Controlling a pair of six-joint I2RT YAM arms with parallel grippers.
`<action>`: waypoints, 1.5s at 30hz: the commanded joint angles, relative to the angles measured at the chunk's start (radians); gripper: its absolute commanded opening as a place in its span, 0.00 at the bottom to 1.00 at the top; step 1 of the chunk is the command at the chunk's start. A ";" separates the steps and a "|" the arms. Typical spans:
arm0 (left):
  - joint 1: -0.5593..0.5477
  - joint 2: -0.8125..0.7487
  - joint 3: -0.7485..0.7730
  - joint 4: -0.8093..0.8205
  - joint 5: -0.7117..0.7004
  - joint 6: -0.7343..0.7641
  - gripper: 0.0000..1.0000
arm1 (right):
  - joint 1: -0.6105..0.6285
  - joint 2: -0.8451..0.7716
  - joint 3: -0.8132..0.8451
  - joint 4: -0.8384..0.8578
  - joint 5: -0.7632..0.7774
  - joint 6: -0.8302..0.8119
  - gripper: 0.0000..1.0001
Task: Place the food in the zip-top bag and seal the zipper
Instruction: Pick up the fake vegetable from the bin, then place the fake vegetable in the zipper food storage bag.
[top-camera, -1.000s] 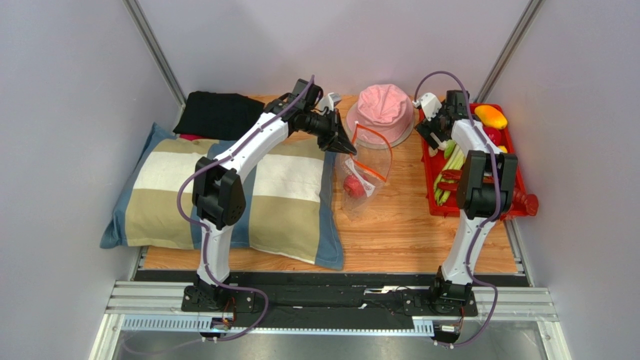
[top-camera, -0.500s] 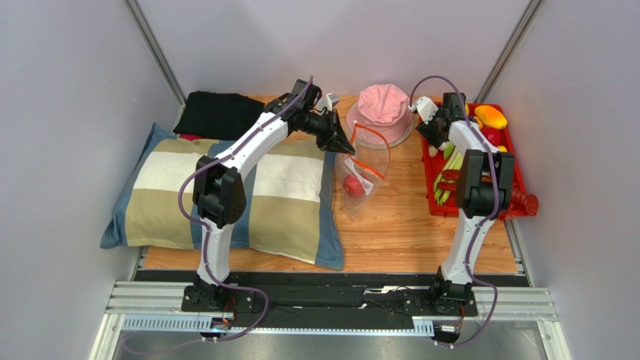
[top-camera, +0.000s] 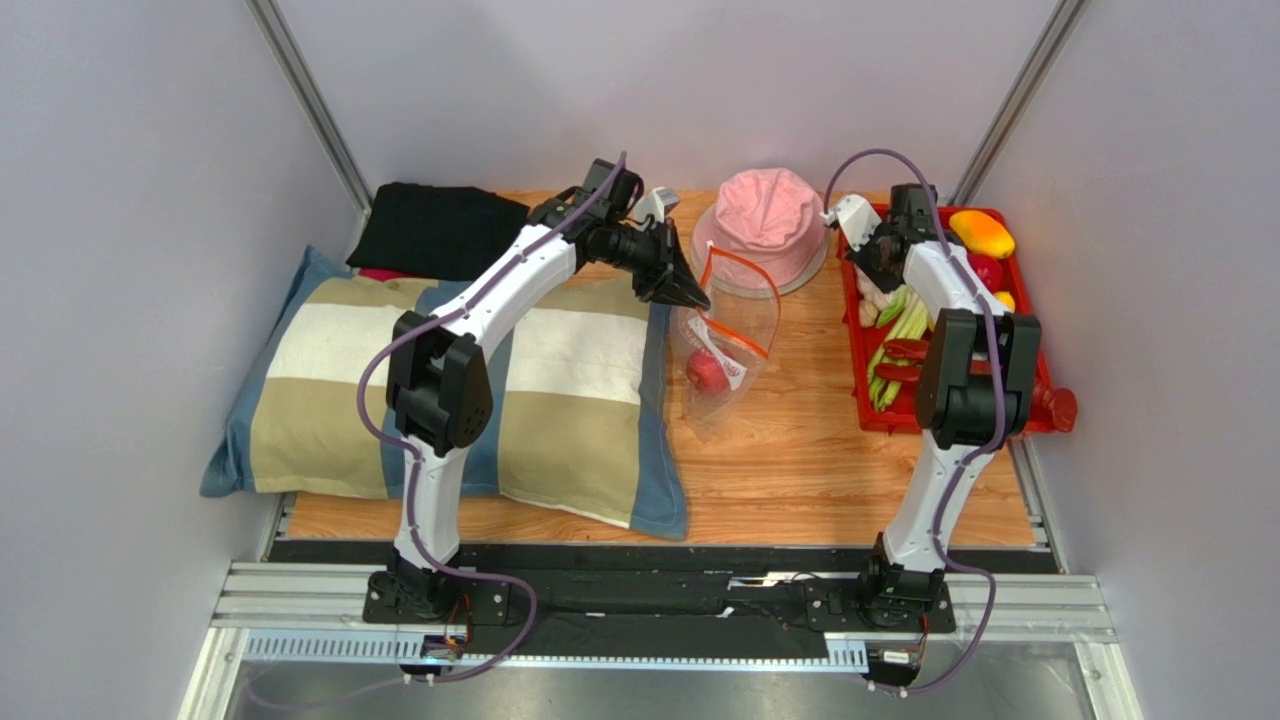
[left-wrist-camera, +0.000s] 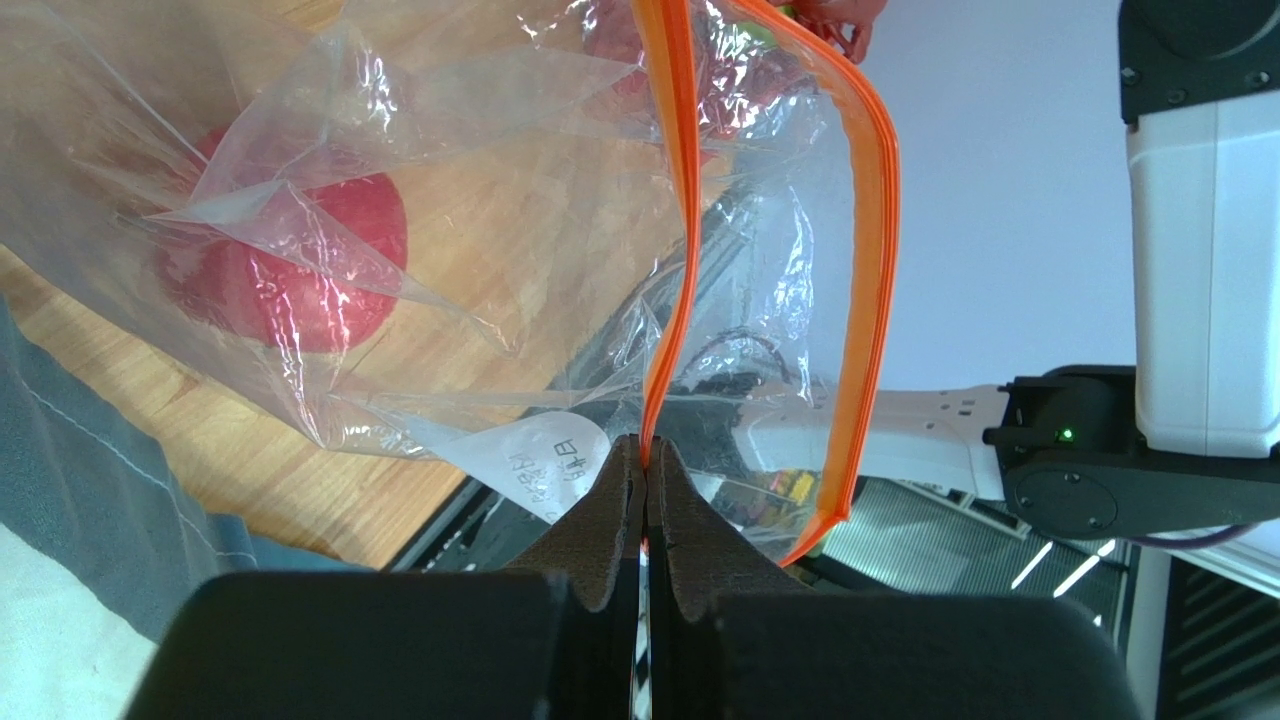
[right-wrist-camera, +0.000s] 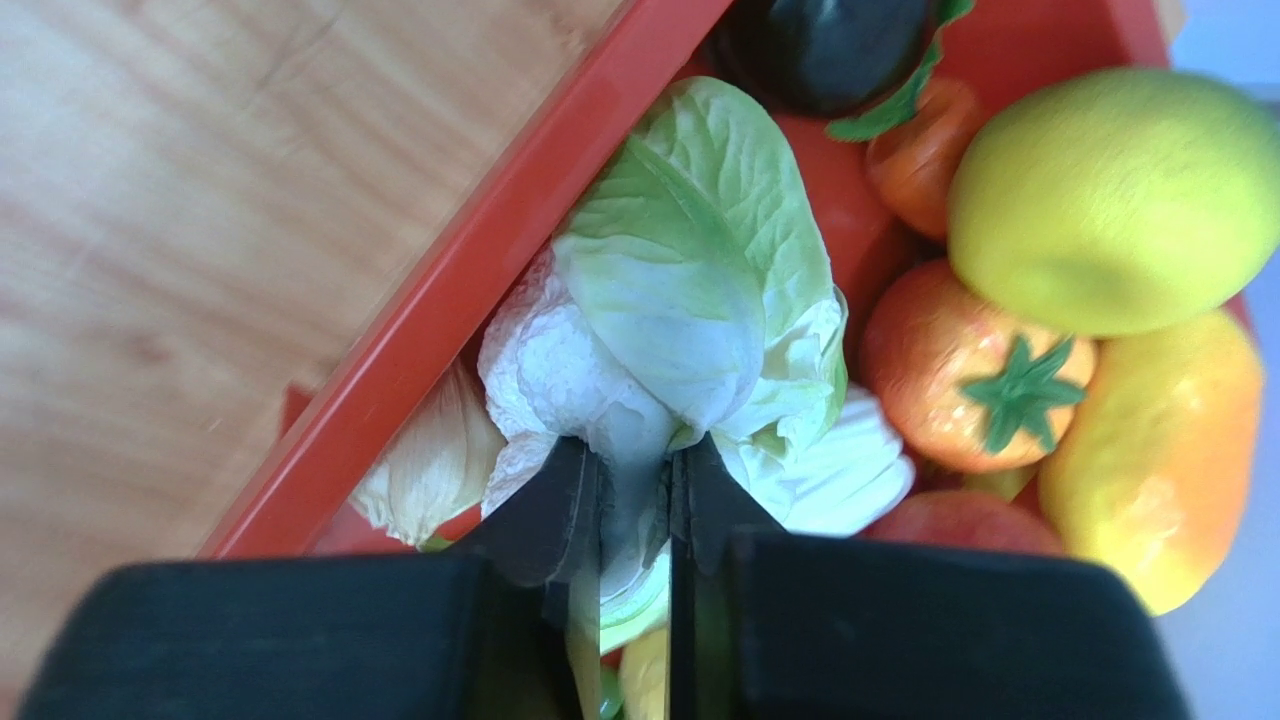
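The clear zip-top bag (top-camera: 739, 333) hangs above the wooden table with its mouth open. My left gripper (top-camera: 694, 297) (left-wrist-camera: 646, 458) is shut on one lip of the orange zipper (left-wrist-camera: 676, 225). The other lip of the zipper (left-wrist-camera: 869, 255) bows away. A red round food (top-camera: 706, 374) (left-wrist-camera: 293, 255) lies inside the bag. My right gripper (top-camera: 878, 282) (right-wrist-camera: 634, 473) is down in the red tray (top-camera: 858, 357) (right-wrist-camera: 451, 315). Its fingers are closed on the white base of a green-white toy cauliflower (right-wrist-camera: 691, 285).
Around the cauliflower lie a garlic bulb (right-wrist-camera: 428, 465), an orange tomato (right-wrist-camera: 977, 360), a yellow lemon (right-wrist-camera: 1120, 195) and a dark eggplant (right-wrist-camera: 827, 45). A pink hat (top-camera: 766, 210) sits behind the bag. A striped pillow (top-camera: 451, 390) and black cloth (top-camera: 436, 225) fill the left side.
My right gripper has closed from wide open onto the cauliflower in the tray. The left arm and the bag have stayed where they were.
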 joint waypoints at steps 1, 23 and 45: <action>0.005 -0.015 0.032 -0.006 -0.011 0.024 0.00 | -0.022 -0.106 0.051 -0.139 -0.075 0.078 0.00; -0.032 -0.010 0.033 -0.067 -0.090 0.123 0.00 | -0.102 -0.449 0.301 -0.356 -0.876 0.783 0.00; -0.044 -0.093 -0.040 -0.041 -0.041 0.217 0.00 | 0.145 -0.531 -0.153 -0.240 -1.025 0.915 0.00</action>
